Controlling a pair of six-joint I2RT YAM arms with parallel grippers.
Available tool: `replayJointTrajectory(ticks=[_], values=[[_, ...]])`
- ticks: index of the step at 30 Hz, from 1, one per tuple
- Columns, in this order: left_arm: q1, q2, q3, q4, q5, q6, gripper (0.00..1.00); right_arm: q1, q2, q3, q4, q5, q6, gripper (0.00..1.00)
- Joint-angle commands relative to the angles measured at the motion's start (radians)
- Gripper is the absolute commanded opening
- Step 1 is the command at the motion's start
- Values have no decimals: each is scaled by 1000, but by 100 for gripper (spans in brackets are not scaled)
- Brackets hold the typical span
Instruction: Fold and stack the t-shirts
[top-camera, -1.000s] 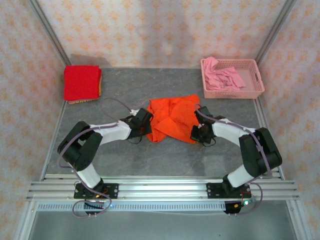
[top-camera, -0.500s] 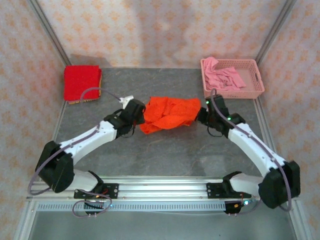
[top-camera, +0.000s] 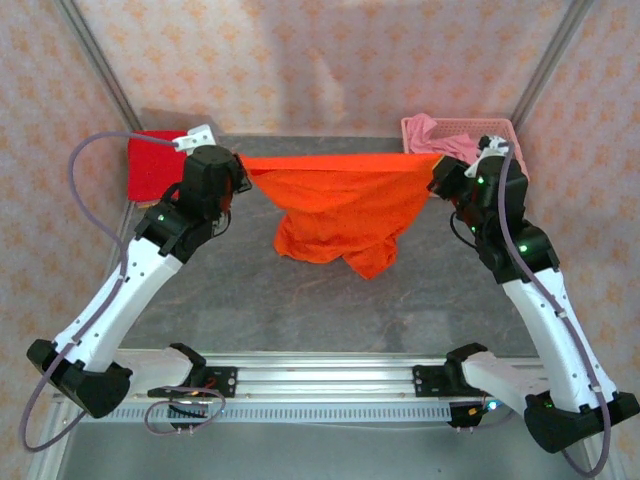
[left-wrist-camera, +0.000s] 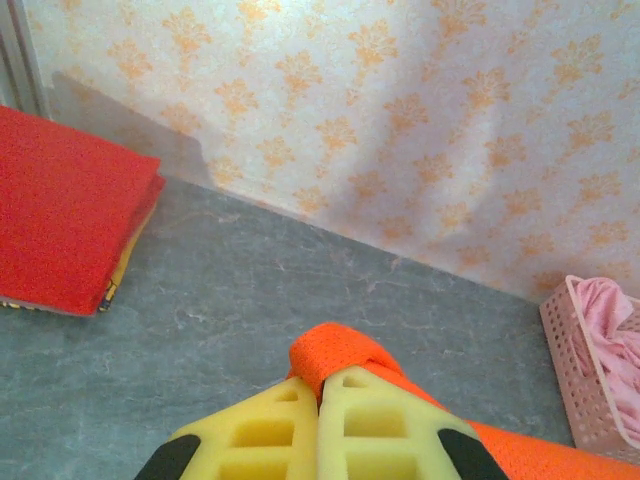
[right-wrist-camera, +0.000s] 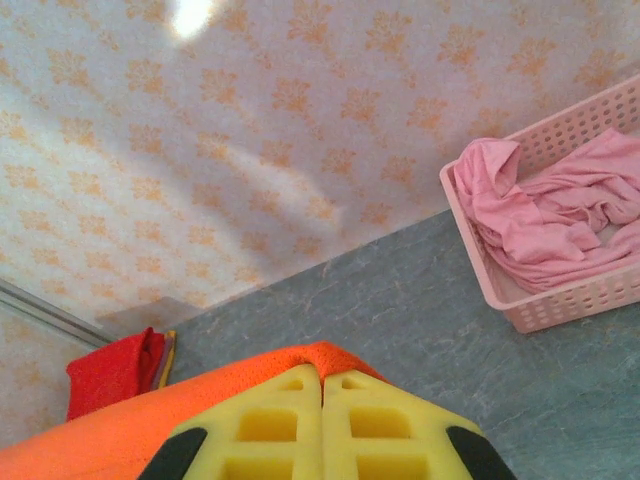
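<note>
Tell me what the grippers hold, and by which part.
The orange t-shirt: the left gripper and the right gripper each pinch one end of its taut top edge.

White-and-black arms (top-camera: 110, 300), looping grey cables (top-camera: 100, 138), yellow latticed gripper fingers (left-wrist-camera: 260, 440)

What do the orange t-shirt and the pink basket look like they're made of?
Orange t-shirt: looks like soft knit cloth, matte; it sags in loose folds and shows a fine mesh weave up close. Pink basket: probably rigid moulded plastic, smooth-looking; straight lattice walls with even holes.
</note>
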Motion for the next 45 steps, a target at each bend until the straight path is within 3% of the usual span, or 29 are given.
replayJointTrajectory(ticks=[1,9,16,20,25,27,30,37,45], values=[[9,5,-2,-74,-40,24,0,-11,19,4,-15,19,-28,0],[51,18,-27,-73,-9,2,0,-23,139,19,-51,-49,-37,0],[144,-91,4,-118,-64,57,0,-8,445,250,20,-279,-53,0],[148,-167,29,-179,-100,123,0,50,642,479,-26,-317,-119,0],[136,-193,17,-231,53,61,0,35,738,608,-94,-274,-162,0],[88,-183,-7,-227,89,13,0,3,726,593,-114,-273,-164,0],[-65,-143,-34,-207,72,-65,0,-60,683,520,-140,-270,-172,0],[-352,100,23,-101,181,-193,0,-218,600,316,-182,-301,-225,0],[-510,417,201,-42,372,-215,0,-296,621,209,-201,-258,-278,0]])
